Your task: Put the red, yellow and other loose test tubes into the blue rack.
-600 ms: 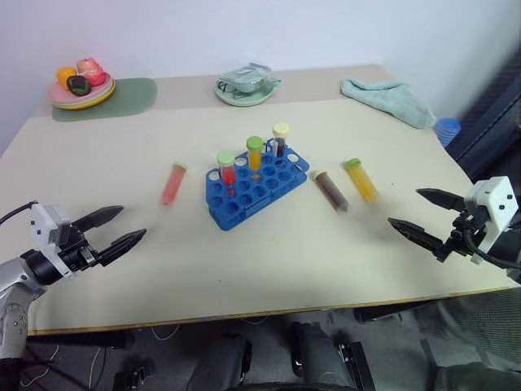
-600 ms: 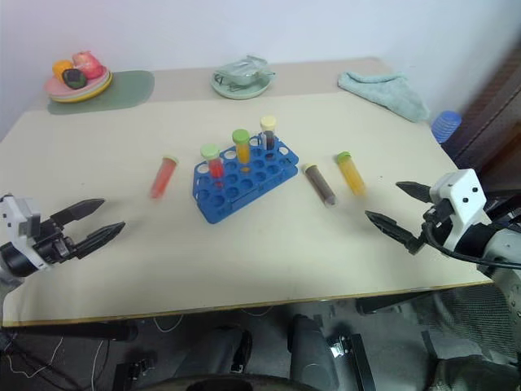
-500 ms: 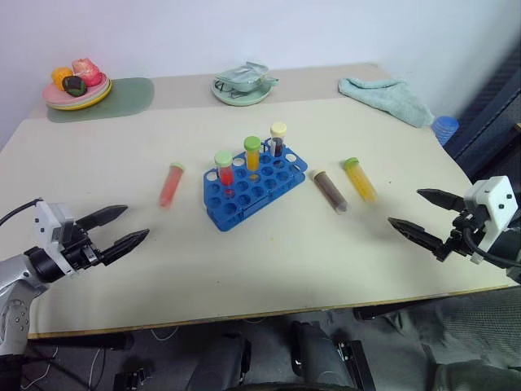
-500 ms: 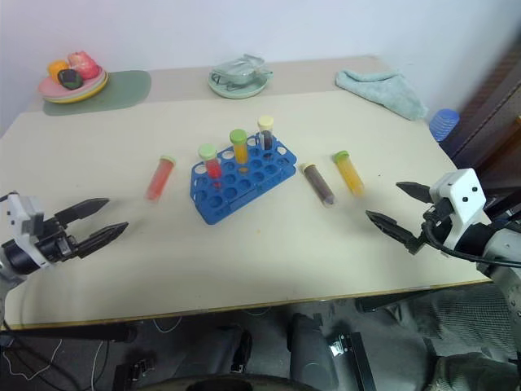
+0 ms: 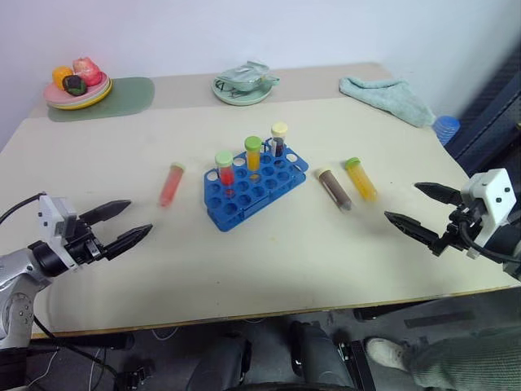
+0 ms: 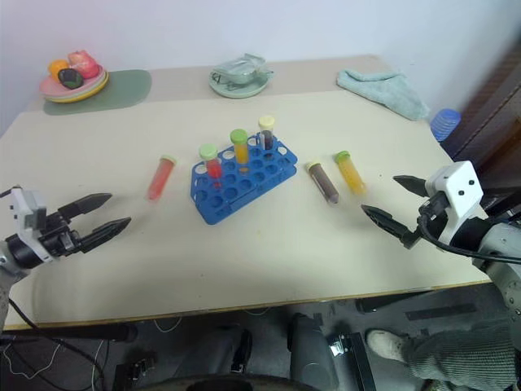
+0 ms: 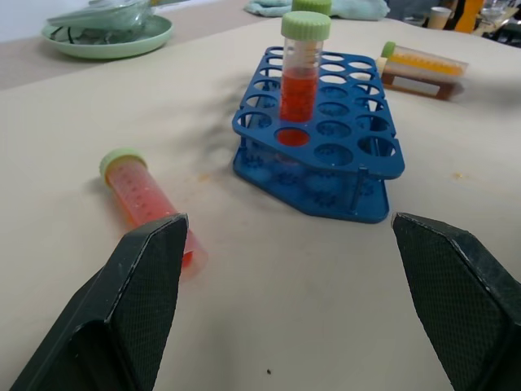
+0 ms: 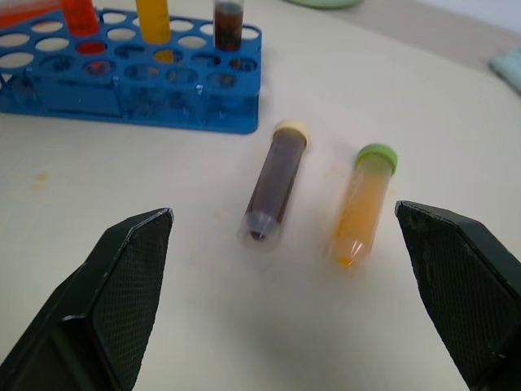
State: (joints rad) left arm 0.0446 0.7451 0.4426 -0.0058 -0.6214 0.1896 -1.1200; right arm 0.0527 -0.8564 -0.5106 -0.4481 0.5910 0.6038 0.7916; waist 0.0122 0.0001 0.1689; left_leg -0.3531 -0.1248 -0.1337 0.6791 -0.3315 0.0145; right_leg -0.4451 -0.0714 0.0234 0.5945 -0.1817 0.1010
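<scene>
Blue plastic rack (image 5: 256,186), set askew at the middle of the beige table (image 5: 269,261); we count three capped tubes already standing upright in its far row: one red, one yellow-orange, one dark.

Loose tubes, three, all lying flat on the table:
- red tube (image 5: 172,184), green cap, on the rack's left, near it but apart;
- brown tube (image 5: 334,188), pale cap, just to the rack's right;
- yellow tube (image 5: 360,179), green cap, beside the brown one on its outer side, close but not touching.

Left gripper (image 5: 120,226): spread wide, nothing between its fingers, hovering near the table's front left, well short of the red tube. In the left wrist view we look straight at that tube (image 7: 148,204) and the rack (image 7: 321,130).

Right gripper (image 5: 424,211): likewise spread wide and empty, near the front right, aimed toward the brown (image 8: 274,183) and yellow (image 8: 361,204) tubes in its wrist view.

Step in hand, as we judge it: the approach; no loose tube has been picked up yet. Next move, in our judgement: one arm reaches forward and down, straddles its nearest tube across the barrel, closes, lifts, tips it upright and lowers it tip-first into a free hole.
</scene>
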